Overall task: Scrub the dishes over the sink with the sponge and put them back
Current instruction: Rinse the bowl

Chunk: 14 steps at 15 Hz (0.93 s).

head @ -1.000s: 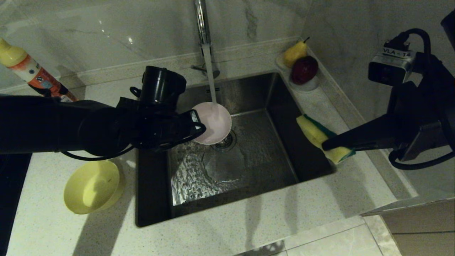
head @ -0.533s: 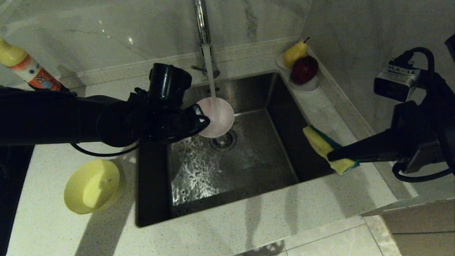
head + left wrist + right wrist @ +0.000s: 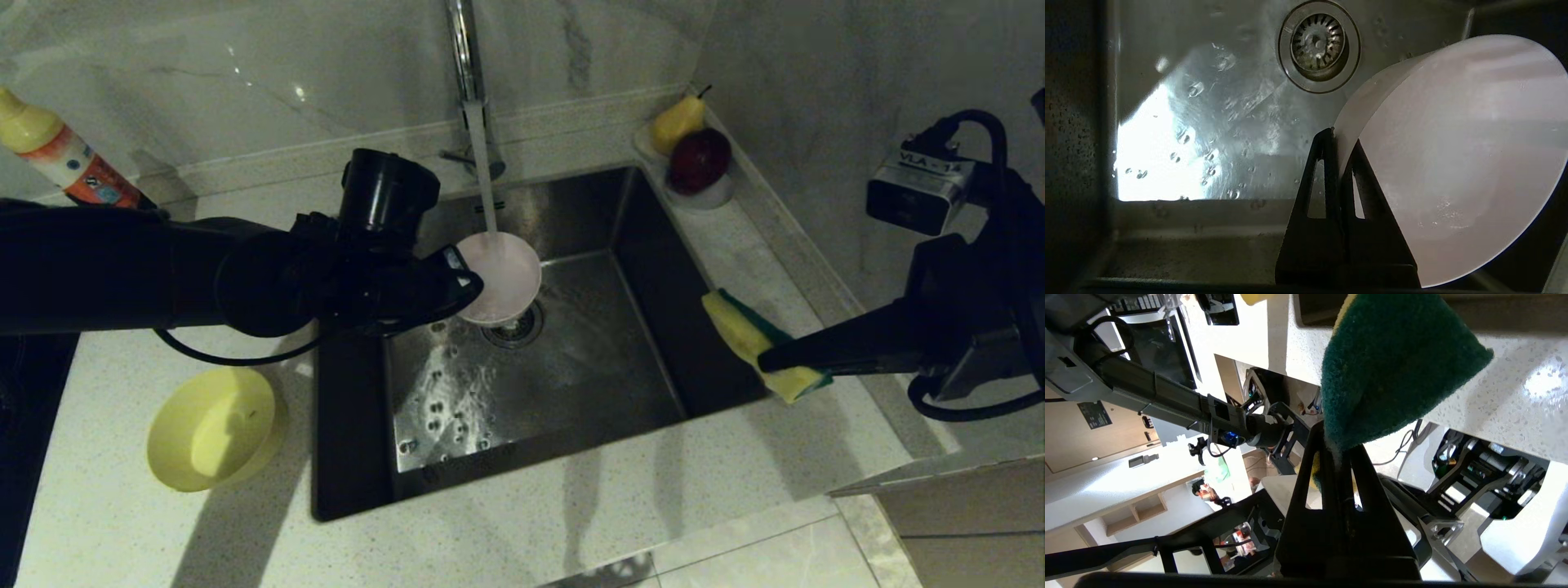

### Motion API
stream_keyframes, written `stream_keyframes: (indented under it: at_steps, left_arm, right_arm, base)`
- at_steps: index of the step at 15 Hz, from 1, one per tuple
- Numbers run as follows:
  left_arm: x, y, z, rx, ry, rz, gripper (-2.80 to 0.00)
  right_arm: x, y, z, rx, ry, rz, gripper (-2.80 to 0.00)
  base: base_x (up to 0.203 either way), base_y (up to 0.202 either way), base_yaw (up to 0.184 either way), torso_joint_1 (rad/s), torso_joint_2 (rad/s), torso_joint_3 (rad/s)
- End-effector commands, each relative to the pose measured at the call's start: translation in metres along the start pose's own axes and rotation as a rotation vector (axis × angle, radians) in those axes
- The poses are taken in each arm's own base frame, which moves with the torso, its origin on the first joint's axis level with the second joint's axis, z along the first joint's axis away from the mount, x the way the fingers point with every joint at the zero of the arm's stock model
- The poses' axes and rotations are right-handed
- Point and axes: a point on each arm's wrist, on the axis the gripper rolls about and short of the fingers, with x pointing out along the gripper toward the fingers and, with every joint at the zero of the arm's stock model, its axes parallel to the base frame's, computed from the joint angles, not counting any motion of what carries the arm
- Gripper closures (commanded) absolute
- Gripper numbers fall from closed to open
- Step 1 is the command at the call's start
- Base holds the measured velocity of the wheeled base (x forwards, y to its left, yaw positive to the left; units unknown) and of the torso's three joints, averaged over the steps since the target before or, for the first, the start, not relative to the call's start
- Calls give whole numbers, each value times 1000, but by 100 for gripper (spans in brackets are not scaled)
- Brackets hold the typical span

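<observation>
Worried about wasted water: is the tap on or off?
On: a stream falls from the tap into the pink bowl over the sink.

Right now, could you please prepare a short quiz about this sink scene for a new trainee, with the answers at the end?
1. True or false: the left pincer grips the rim of the pink bowl under the running tap.
2. What does the right pincer hold?
A. the yellow bowl
B. the sponge
C. nothing
3. Where does the yellow bowl rest?

Key:
1. True; the bowl is over the sink, in the water stream.
2. B; the sponge is pinched above the sink's right edge, apart from the pink bowl.
3. On the counter, left of the sink.
</observation>
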Motion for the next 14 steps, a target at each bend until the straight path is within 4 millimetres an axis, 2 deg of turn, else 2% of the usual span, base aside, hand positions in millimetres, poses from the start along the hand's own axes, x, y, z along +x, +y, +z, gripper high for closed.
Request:
stream_keyframes:
  at_steps: [1, 10, 14]
  left_arm:
    - [-5, -1, 4, -6, -9, -5, 0]
    - [-10, 0, 5, -5, -7, -9, 0]
    - [-32, 1, 17, 7, -88, 4, 0]
  right_arm:
    - [1, -2, -3, 15, 13, 0, 0]
    - [7, -8, -4, 30, 29, -1, 0]
    - [6, -8, -6, 35, 33, -1, 0]
  base:
    - [0, 0, 0, 0, 0, 0]
    - [0, 0, 0, 0, 0, 0]
    - [0, 0, 0, 0, 0, 0]
